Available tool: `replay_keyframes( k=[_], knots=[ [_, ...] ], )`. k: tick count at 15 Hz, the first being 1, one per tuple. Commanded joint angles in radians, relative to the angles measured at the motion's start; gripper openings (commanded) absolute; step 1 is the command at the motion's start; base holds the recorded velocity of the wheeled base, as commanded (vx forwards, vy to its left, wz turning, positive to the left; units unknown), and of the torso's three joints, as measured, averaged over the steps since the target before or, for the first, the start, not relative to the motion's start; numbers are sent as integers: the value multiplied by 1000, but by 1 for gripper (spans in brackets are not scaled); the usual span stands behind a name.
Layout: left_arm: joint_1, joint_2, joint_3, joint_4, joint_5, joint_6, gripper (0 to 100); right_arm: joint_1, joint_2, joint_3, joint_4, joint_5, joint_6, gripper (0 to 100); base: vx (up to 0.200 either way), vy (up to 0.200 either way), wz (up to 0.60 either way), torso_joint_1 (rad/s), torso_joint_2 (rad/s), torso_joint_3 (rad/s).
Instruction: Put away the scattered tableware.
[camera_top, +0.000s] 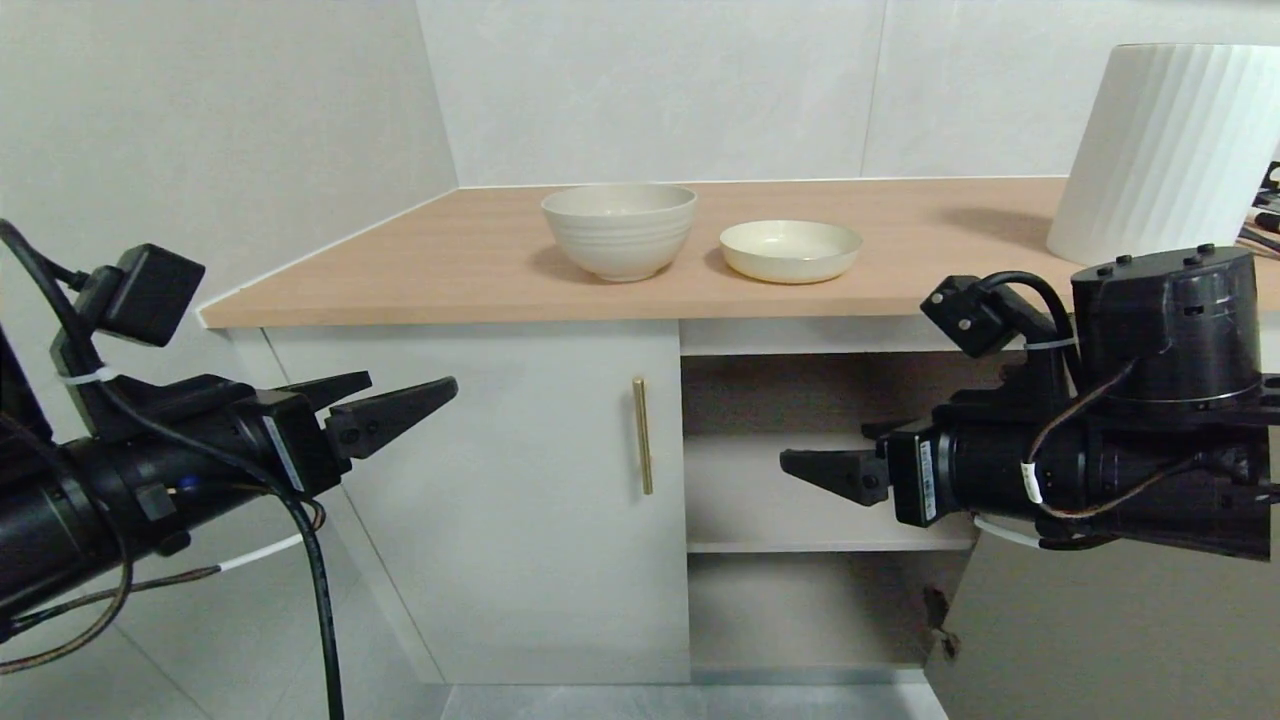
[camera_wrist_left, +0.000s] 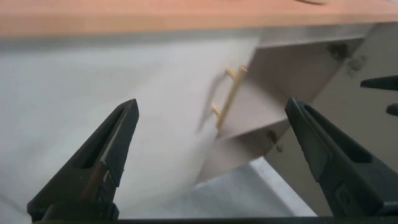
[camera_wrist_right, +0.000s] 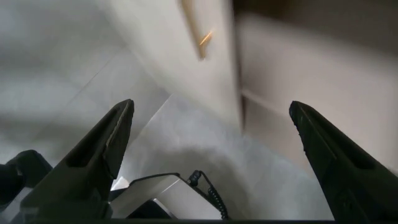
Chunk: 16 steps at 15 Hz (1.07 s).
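Note:
A cream ribbed bowl (camera_top: 620, 230) and a shallow cream dish (camera_top: 790, 250) stand side by side on the wooden countertop (camera_top: 420, 270). My left gripper (camera_top: 412, 382) hangs open and empty below the counter's edge, in front of the closed cabinet door (camera_top: 500, 500). My right gripper (camera_top: 825, 447) is open and empty too, level with the open cabinet compartment and pointing left. In the left wrist view the open gripper (camera_wrist_left: 211, 102) faces the door's gold handle (camera_wrist_left: 227, 96). The right wrist view has its open gripper (camera_wrist_right: 211, 104) over the floor beside the door.
The cabinet's right side stands open with a shelf (camera_top: 830, 545) inside, and its door (camera_top: 1050, 630) is swung out at the lower right. A gold handle (camera_top: 643, 435) is on the closed left door. A tall white ribbed lampshade (camera_top: 1170, 150) stands on the counter at the right.

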Motion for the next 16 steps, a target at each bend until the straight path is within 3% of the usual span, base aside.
replay_keyframes(
  k=[1, 5, 8, 16],
  knots=[
    [-1, 1, 0, -1, -2, -1, 100, 0, -2, 5, -2, 2, 0, 100, 200, 0, 0, 2, -2, 2],
    [-2, -68, 9, 28, -2, 1, 100, 10, -33, 20, 0, 20, -2, 100, 50, 0, 0, 1, 2, 1],
    [-2, -117, -25, 148, -5, 1, 100, 36, -54, 25, 3, 23, -2, 100, 0, 0, 0, 0, 0, 0],
    [-4, -94, -46, 149, -18, -1, 100, 39, -54, 30, 0, 20, -5, 100, 0, 0, 0, 0, 0, 0]
  ],
)
